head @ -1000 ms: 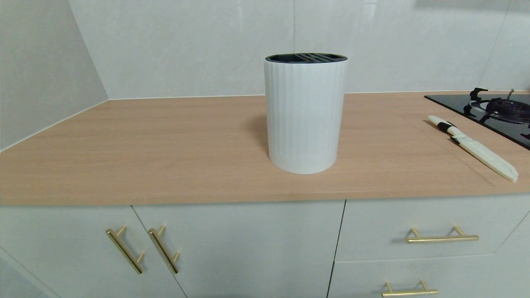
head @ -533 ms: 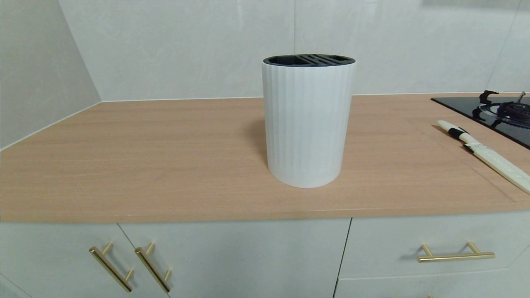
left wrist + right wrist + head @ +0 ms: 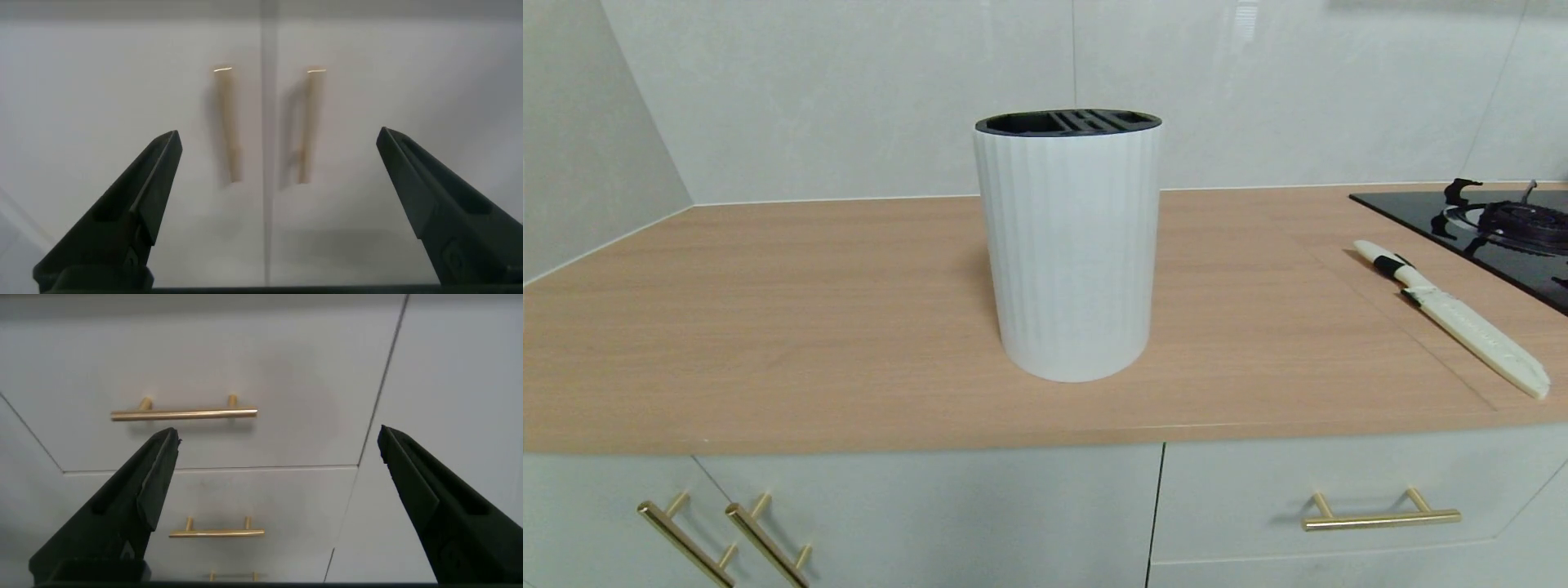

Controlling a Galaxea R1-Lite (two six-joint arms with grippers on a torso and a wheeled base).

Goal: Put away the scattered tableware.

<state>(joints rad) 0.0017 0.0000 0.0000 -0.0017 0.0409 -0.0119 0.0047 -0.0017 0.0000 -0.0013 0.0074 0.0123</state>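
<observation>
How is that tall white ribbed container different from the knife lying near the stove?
The ribbed container stands upright mid-counter; the knife lies flat near the stove. The container is broad and cylindrical; the knife is long and thin. The container's top is black and slotted; the knife has a black band at its handle. Both are whitish and rest on the wooden counter.

Pale tiled walls (image 3: 849, 98), wooden countertop (image 3: 768, 310), white cabinets (image 3: 931, 514), brass handles (image 3: 1380, 518), black hob (image 3: 1462, 241)
</observation>
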